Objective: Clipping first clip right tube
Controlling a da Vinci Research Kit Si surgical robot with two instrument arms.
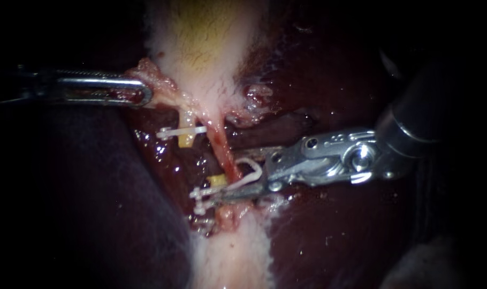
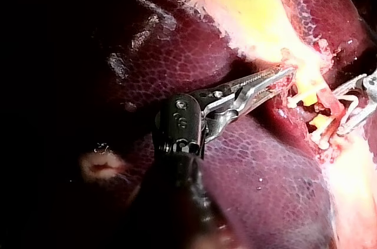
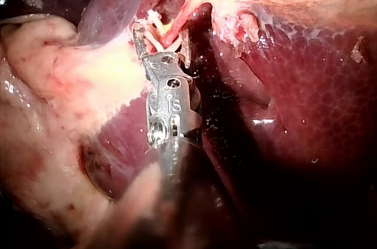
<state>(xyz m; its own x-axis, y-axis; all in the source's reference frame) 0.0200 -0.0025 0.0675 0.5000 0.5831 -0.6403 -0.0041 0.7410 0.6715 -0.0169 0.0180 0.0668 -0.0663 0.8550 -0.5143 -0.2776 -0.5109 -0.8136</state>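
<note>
Endoscope view. Left instrument (image 1: 144,93) in from the left, claw clamped on a flap of tissue (image 1: 158,80) at the edge of the gallbladder (image 1: 206,48). Right instrument (image 1: 230,179) in from the right, claw spread wide and gripped on an open clip (image 1: 252,170) from both sides. Right tube (image 1: 218,142), thin and reddish, ran down from the gallbladder and passed through that clip's loop. Just beside it, a yellowish tube (image 1: 185,138) already crossed by a white clip (image 1: 182,131).

Left wrist view. Toothed claw pinched on pale tissue ahead of it, over dark liver (image 2: 259,190); the other instrument beyond, clip arms apart.

Right wrist view. Claw tip buried among the tubes; clip partly hidden, closure impossible to tell there.

Judged about halfway: clip positioned round the tube, not yet squeezed shut or released.
</note>
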